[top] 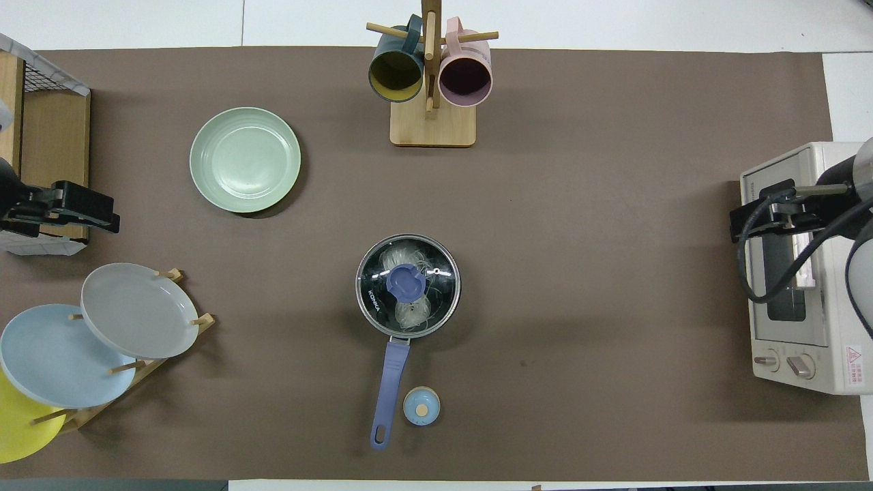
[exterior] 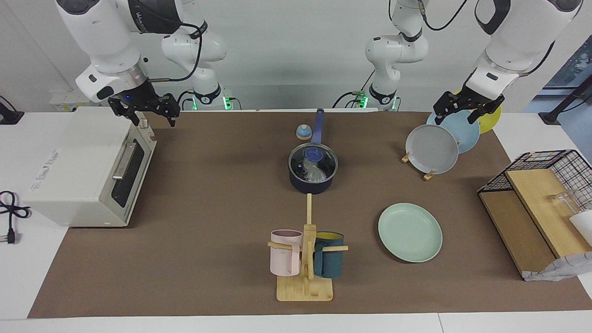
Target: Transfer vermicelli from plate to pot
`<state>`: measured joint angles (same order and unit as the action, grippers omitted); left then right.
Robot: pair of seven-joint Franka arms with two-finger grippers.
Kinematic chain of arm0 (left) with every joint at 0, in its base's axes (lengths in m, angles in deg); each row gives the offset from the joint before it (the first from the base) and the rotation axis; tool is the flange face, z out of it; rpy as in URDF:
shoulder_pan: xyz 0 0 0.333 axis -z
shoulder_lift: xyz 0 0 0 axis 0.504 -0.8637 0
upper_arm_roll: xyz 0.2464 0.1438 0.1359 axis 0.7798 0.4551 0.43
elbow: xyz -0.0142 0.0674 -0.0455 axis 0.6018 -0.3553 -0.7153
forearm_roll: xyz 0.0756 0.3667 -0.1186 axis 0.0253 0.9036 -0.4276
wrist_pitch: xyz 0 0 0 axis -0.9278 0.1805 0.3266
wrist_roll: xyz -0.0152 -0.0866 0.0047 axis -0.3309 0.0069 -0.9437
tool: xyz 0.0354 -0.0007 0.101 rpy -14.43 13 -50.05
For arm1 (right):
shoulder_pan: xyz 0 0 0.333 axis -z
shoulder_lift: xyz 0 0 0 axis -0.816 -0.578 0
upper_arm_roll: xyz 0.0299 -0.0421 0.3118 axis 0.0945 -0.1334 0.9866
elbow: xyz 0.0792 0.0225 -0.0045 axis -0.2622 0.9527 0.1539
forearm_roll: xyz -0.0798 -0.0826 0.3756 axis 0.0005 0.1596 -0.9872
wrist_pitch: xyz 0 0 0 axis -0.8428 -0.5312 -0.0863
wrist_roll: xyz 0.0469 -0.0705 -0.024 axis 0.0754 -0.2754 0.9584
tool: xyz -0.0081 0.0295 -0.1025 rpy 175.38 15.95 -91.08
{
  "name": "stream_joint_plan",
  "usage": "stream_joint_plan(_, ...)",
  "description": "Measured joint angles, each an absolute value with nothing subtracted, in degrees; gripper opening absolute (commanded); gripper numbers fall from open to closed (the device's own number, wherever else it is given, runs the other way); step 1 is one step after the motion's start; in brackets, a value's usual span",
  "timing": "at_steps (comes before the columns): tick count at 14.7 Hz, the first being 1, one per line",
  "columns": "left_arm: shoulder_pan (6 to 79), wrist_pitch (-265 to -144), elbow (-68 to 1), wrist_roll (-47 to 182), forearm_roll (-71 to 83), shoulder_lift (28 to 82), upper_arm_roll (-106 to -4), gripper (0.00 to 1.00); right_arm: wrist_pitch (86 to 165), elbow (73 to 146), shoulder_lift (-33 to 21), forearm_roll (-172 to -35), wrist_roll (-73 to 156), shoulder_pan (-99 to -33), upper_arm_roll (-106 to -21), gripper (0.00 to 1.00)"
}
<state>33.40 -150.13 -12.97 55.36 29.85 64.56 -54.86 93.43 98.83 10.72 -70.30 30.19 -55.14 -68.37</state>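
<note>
The dark pot (exterior: 311, 184) with its long blue handle (top: 389, 392) stands mid-table under a glass lid (top: 408, 285). The whitish vermicelli (exterior: 316, 173) (top: 412, 314) lies inside it, seen through the lid. The mint-green plate (exterior: 410, 232) (top: 245, 159) sits bare, farther from the robots toward the left arm's end. My right gripper (exterior: 154, 121) (top: 764, 215) hangs open and holding nothing over the toaster oven's corner. My left gripper (exterior: 454, 118) (top: 61, 208) waits open over the plate rack, nothing in it.
A white toaster oven (exterior: 88, 166) fills the right arm's end. A wooden mug tree (exterior: 306, 259) holds a pink and a teal mug. A rack carries grey (exterior: 432, 149), light blue and yellow plates. A small blue knob (exterior: 303, 132) lies beside the handle. A wire basket (exterior: 536, 194) stands nearby.
</note>
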Motion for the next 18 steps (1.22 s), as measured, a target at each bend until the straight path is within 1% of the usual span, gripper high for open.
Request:
stream_joint_plan(11,33.39,-150.13,-12.97,55.36,29.85,64.56,-54.86,1.0,93.41,99.02,10.77,-70.31,30.19,-56.14,-70.39,1.0)
stream_joint_plan(18,33.38,-150.13,-12.97,55.36,29.85,64.56,-54.86,1.0,93.46,97.29,11.01,-70.32,30.19,-56.0,-70.53,1.0)
